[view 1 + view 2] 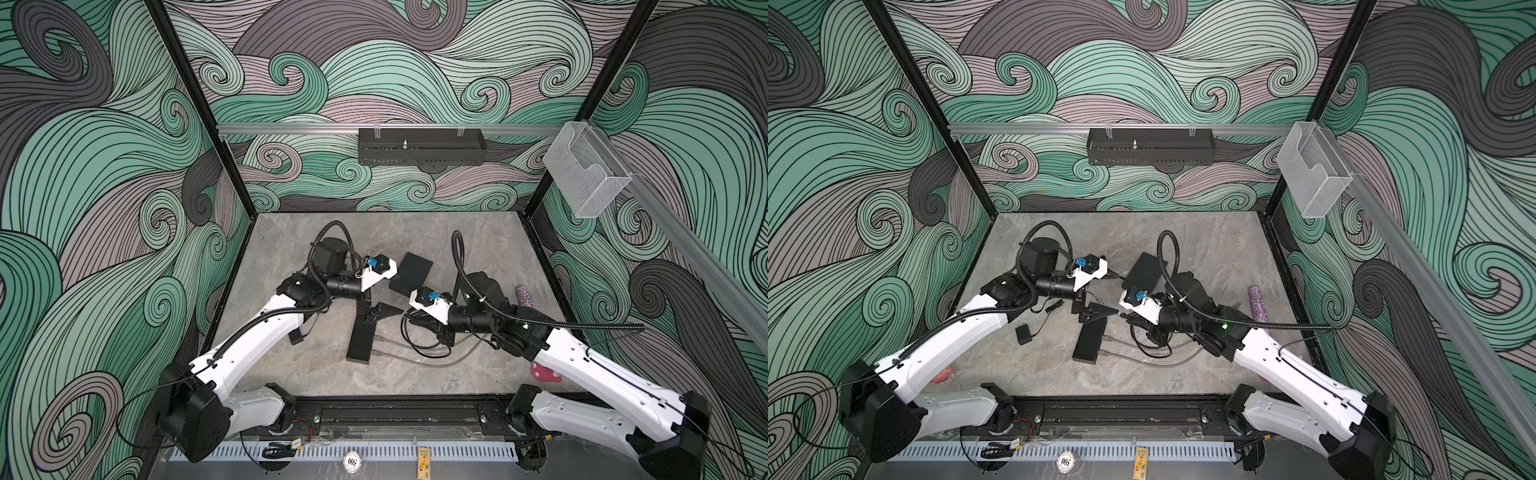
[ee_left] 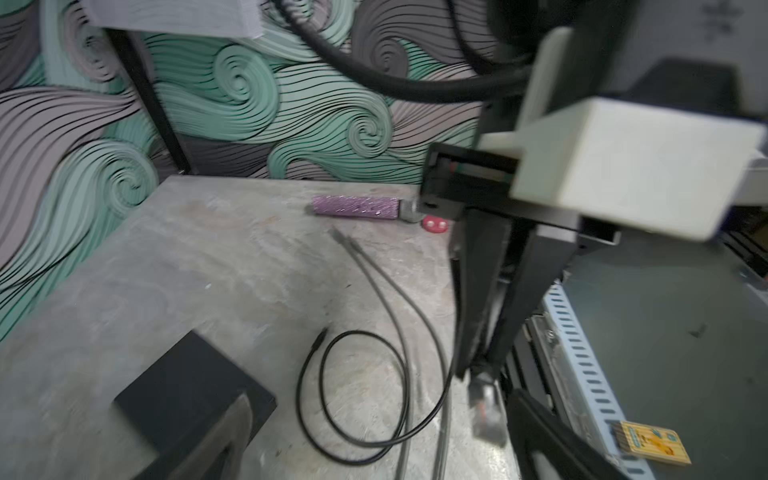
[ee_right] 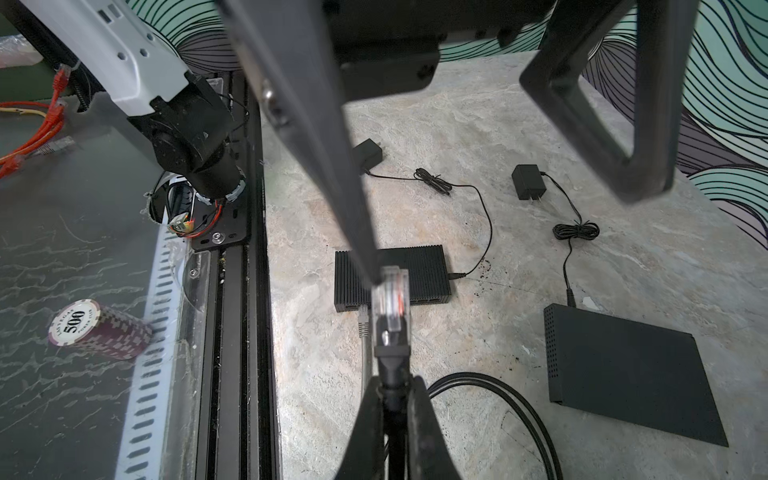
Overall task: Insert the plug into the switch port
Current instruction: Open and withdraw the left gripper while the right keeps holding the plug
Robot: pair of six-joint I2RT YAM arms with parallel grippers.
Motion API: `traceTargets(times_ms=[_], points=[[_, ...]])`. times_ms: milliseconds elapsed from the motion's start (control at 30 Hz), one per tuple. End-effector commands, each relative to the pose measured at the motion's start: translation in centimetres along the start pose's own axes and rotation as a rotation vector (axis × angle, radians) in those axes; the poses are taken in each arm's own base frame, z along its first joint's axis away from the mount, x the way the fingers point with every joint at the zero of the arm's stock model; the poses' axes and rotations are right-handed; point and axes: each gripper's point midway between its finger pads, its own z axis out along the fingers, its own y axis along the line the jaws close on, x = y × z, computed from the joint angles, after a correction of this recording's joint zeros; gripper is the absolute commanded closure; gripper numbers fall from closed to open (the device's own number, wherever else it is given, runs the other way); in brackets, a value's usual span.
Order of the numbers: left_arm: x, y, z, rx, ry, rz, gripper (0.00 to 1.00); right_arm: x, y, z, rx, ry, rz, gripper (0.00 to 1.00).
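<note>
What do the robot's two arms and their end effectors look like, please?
The left arm and the right arm have white shells and black joints. A ribbed black hose runs along each to a white wrist box bearing a blue connector. The left end effector and the right end effector have matte black fingers, tapering triangular frames with open middles.

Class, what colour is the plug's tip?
Clear, with orange inside. The plug shows best in the right wrist view.

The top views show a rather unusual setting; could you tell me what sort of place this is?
Probably a robot test cell: a left arm and right arm mounted on one front rail, swirl-printed walls enclosing the tabletop, with a network switch and plug as practice pieces.
</note>
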Motion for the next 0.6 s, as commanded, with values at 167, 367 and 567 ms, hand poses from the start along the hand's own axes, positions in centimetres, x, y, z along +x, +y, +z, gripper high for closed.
traceTargets(times_ms=[167, 367, 567], points=[[-3.0, 5.7, -2.0, -0.267, -0.080, -0.219, 0.01, 0.8, -7.0, -4.1, 0.229, 0.093, 0.102, 1.00], [-0.8, 10.0, -2.7, -0.437, -0.069, -0.402, 0.02, 0.5, -16.0, -9.3, 0.621, 0.316, -0.102, 1.00], [1.4, 12.6, -2.0, -0.428, -0.043, -0.567, 0.08, 2.7, -17.1, -3.5, 0.456, 0.341, -0.107, 1.00]])
